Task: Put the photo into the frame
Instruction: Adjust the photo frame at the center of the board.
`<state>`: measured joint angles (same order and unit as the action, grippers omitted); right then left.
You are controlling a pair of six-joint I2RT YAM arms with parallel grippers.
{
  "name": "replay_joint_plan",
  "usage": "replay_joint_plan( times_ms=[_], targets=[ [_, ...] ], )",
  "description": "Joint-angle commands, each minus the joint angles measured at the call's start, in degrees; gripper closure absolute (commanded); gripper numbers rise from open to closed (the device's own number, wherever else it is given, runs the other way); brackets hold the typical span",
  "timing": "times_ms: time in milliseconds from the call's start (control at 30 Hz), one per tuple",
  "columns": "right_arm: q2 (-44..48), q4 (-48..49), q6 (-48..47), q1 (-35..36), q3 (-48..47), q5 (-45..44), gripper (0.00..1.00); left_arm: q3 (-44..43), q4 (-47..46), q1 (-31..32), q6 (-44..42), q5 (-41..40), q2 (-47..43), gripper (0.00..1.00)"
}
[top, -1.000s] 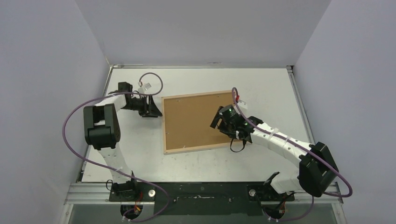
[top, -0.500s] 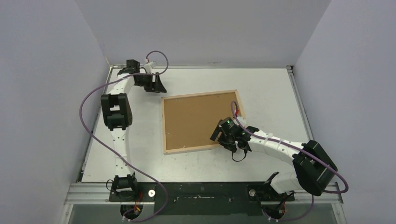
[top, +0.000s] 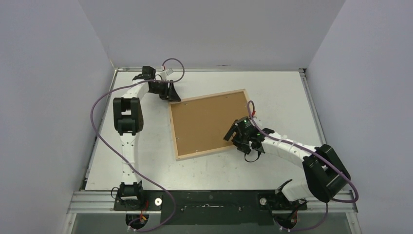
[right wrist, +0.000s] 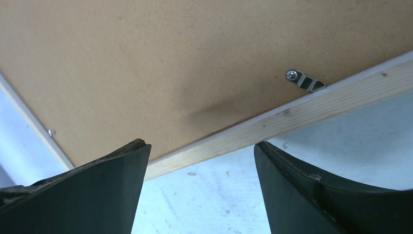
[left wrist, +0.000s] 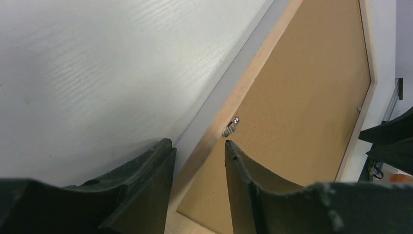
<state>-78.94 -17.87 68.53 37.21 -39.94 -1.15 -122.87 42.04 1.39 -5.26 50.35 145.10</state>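
Note:
The frame (top: 206,96) of pale wood lies face down in mid-table, skewed, with a brown backing panel (top: 207,124) filling it. The photo is hidden. My left gripper (top: 171,93) is at the frame's far left corner. In the left wrist view its jaws (left wrist: 197,142) bracket the frame's bar (left wrist: 253,73) closely, one finger outside and one over the panel (left wrist: 302,97). My right gripper (top: 231,133) hangs over the near right edge, open (right wrist: 199,144). The near bar (right wrist: 292,114) runs just beyond its fingertips, with bare table between them.
Small metal clips (right wrist: 304,80) hold the panel to the bar; another clip (left wrist: 231,127) shows near the left fingers. Grey walls close in the white table (top: 272,87) on three sides. Purple cables loop from both arms.
The left gripper moved from the frame's left edge up to its far left corner, opening and closing on the way. The frame turned counterclockwise, its right end swinging away. The right gripper shifted slightly.

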Motion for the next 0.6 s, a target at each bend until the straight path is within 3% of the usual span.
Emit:
replay_joint_plan(
  times_ms=[0,233,333,567],
  targets=[
    [-2.53,1.58,-5.74,-4.61,-4.50,-2.90,0.19,8.03,1.43,-0.04,-3.87,1.84,-5.10,0.61],
    [-7.17,1.44,-12.73,-10.65,-10.15,-2.81,0.19,32.45,0.49,-1.12,-10.53,2.31,-17.79,0.67],
    [-9.97,2.32,-15.19,-13.57,-13.17,-2.05,0.19,40.04,0.61,-3.67,-12.01,4.36,-22.47,0.69],
    [-20.04,3.89,-20.48,-16.38,-25.19,-0.14,0.20,53.97,1.64,-3.24,-14.55,8.42,-30.25,0.71]
  ],
)
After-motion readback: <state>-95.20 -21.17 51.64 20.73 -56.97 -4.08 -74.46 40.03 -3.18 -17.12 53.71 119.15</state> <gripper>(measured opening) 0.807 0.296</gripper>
